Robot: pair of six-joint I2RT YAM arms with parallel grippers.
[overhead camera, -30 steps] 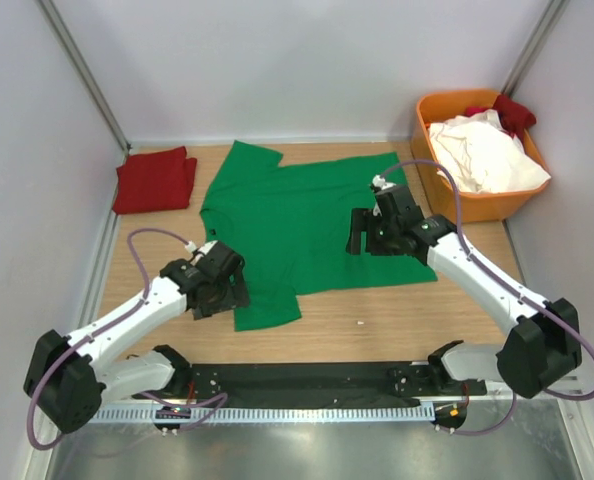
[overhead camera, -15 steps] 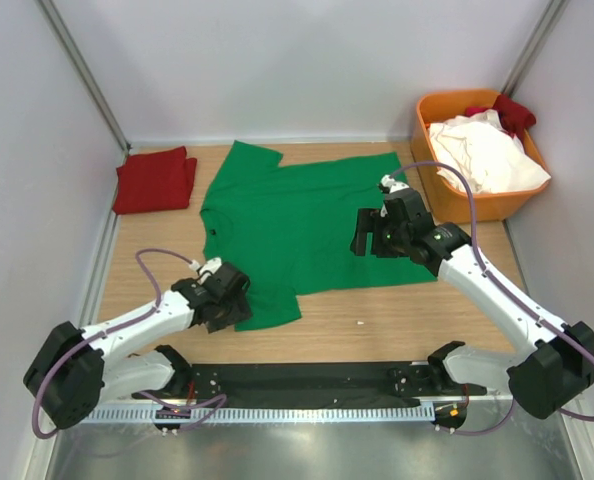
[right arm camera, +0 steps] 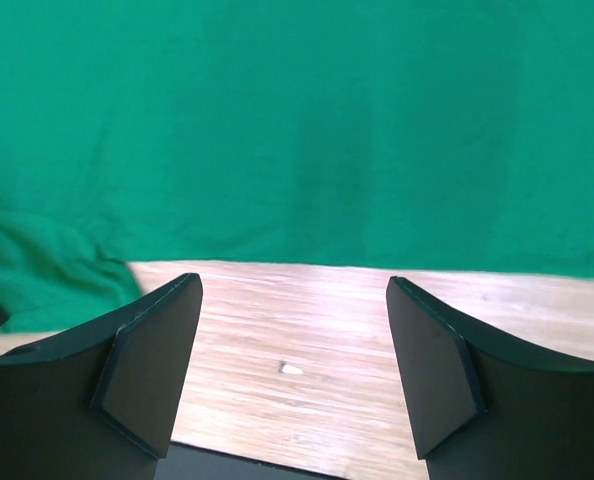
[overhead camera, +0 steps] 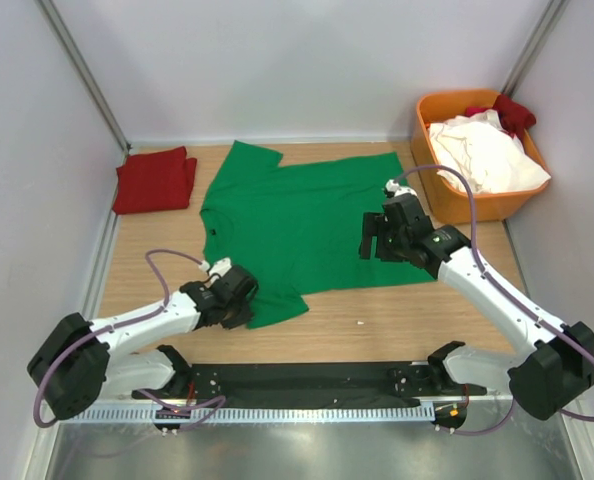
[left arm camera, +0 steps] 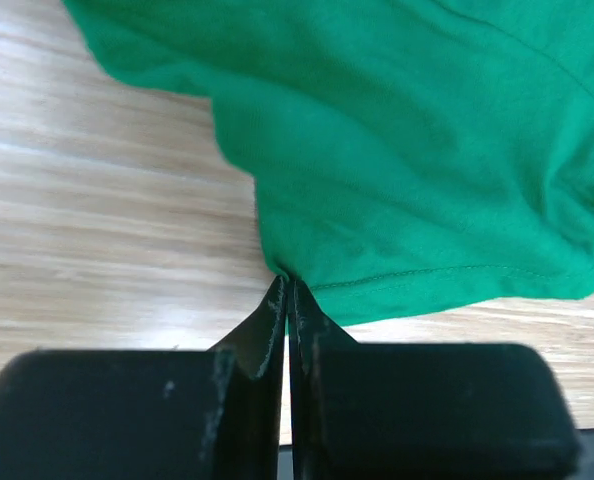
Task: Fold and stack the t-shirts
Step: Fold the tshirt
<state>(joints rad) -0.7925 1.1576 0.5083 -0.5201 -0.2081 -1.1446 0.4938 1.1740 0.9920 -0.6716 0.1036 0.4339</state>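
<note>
A bright green t-shirt (overhead camera: pixel 302 220) lies spread flat on the wooden table, one sleeve (overhead camera: pixel 272 308) pointing toward the near edge. My left gripper (overhead camera: pixel 239 300) is shut, its tips pinching the hem corner of that sleeve (left arm camera: pixel 377 200) in the left wrist view, where the left gripper (left arm camera: pixel 286 285) shows the jaws pressed together. My right gripper (overhead camera: pixel 369 238) hangs open over the shirt's right part; in the right wrist view the right gripper (right arm camera: pixel 292 300) holds nothing, with the green t-shirt (right arm camera: pixel 297 130) beyond it. A dark red t-shirt (overhead camera: pixel 155 180) lies folded at the far left.
An orange bin (overhead camera: pixel 447 190) at the far right holds a white shirt (overhead camera: pixel 482 152) and a red one (overhead camera: pixel 512 110). A small white speck (overhead camera: pixel 361 323) lies on the bare wood near the shirt's front hem. Grey walls close in on three sides.
My left gripper has slid toward the near edge to the sleeve's hem and closed on it. My right gripper has drifted slightly right, still open.
</note>
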